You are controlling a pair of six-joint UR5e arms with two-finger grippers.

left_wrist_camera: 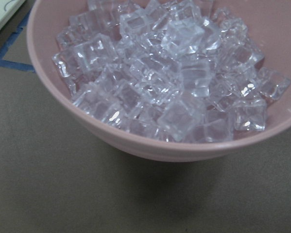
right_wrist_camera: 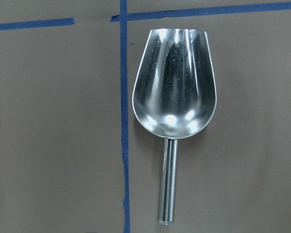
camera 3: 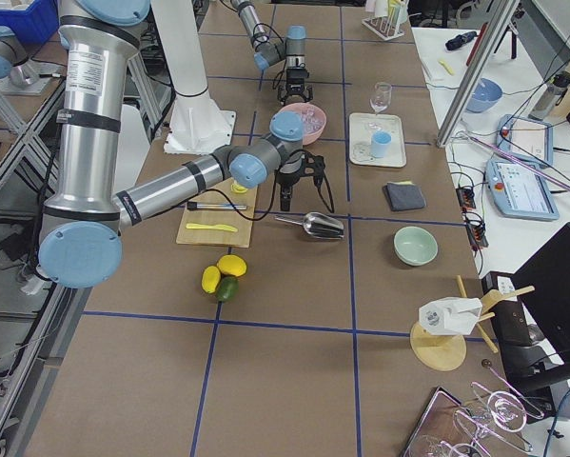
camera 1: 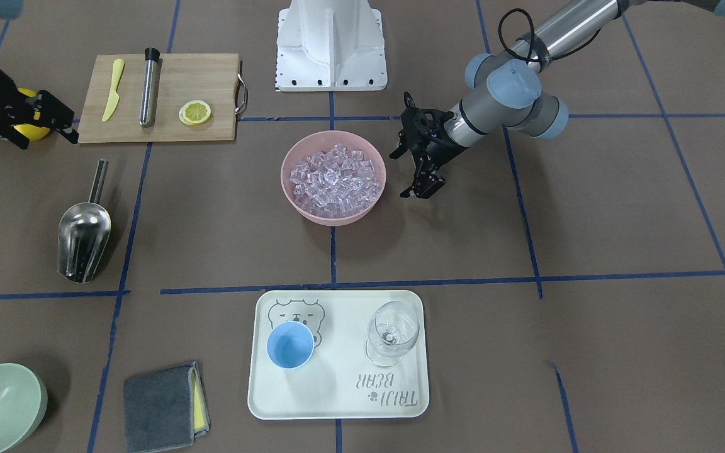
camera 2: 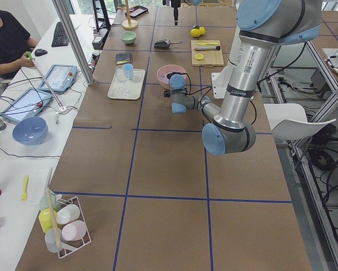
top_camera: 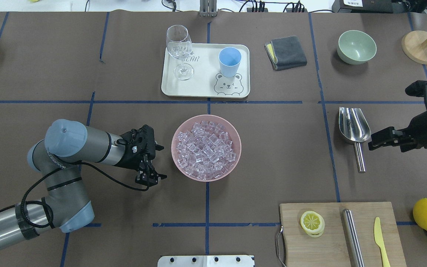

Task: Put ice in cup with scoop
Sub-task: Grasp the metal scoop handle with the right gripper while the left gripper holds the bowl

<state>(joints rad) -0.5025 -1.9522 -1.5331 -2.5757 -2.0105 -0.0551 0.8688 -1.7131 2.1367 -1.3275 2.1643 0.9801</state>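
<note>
Nearest the robot, on its right, a cutting board (top_camera: pixel 332 237) is laid by the counter (top_camera: pixel 272 159) edge. Bare counter is left between it and the scoop (top_camera: pixel 352 124), which lies flat with its handle toward the robot. The right fingers (top_camera: pixel 380 136) are spread open well above the scoop, not touching it. The left fingers (top_camera: pixel 148 176), also spread and empty, are held just beside the pink bowl (top_camera: pixel 175 157) heaped with ice (top_camera: pixel 206 148). Farthest, the cup (top_camera: pixel 229 61) is set upright on a tray (top_camera: pixel 202 91).
</note>
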